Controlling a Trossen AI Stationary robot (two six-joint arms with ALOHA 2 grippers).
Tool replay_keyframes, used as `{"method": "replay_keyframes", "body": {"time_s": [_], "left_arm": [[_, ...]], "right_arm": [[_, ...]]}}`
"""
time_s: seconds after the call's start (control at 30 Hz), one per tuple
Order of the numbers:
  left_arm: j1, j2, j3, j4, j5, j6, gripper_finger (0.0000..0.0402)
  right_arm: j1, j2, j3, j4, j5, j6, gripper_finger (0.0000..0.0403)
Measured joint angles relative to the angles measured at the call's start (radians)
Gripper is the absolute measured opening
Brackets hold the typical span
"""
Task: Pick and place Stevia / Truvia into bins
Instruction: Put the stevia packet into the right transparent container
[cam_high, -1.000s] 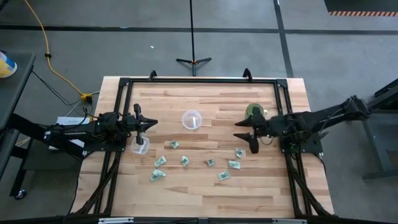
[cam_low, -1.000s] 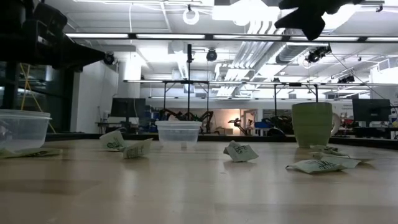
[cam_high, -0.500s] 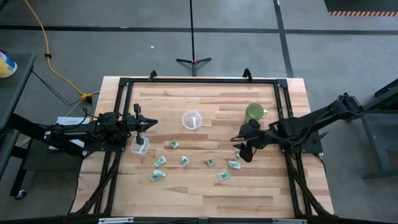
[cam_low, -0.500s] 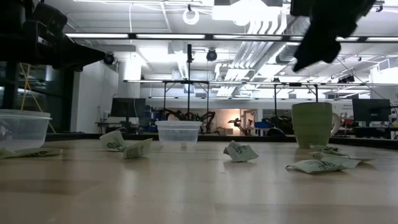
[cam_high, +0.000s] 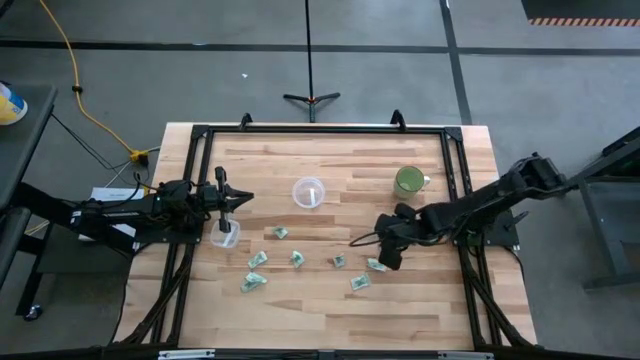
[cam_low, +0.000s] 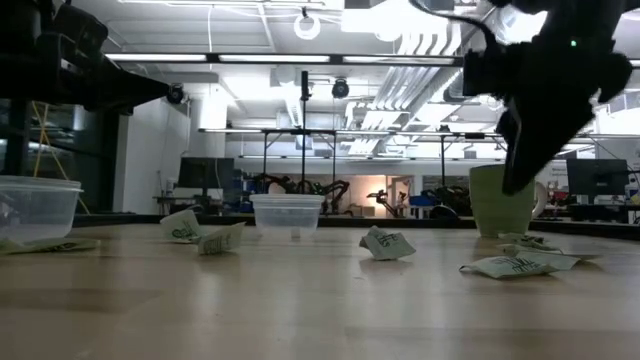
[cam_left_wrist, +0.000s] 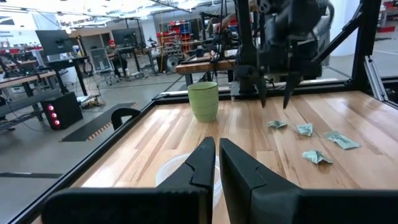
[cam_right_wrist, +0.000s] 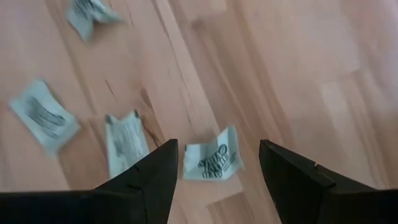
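Note:
Several green-and-white sachets (cam_high: 297, 259) lie flat on the wooden table, toward its near side. One clear cup (cam_high: 308, 192) stands mid-table and another clear cup (cam_high: 225, 236) stands at the left. My right gripper (cam_high: 386, 252) is open and points down above the rightmost sachets. In the right wrist view a sachet (cam_right_wrist: 212, 162) lies on the wood below the gap of my right gripper (cam_right_wrist: 214, 171), untouched. My left gripper (cam_left_wrist: 216, 163) is shut and hovers over the left clear cup (cam_left_wrist: 169, 173).
A solid green cup (cam_high: 408, 181) stands on the table just beyond my right arm, toward the far right. A black frame (cam_high: 320, 130) runs around the table top. Bare wood lies between the sachets and the near edge.
My right gripper has moved down and toward the table's near-left, from beside the green cup to above the rightmost sachets, tipping to point downward. The sachets and cups have stayed in place.

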Motion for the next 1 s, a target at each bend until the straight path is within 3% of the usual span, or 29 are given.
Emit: {"method": "replay_keyframes", "body": {"time_s": [0.33,0.7,1.0], "left_arm": [[0.000,0.000,0.000,0.000,0.000,0.001,0.0060],[0.000,0.000,0.000,0.000,0.000,0.003,0.0060],[0.000,0.000,0.000,0.000,0.000,0.003,0.0060]], "right_arm": [[-0.003,0.130,0.000,-0.002,-0.005,-0.013,0.0216],[-0.009,0.191,0.003,0.004,-0.012,-0.011,0.0214],[-0.043,0.185,0.002,0.003,-0.083,-0.010,0.0146]]}}
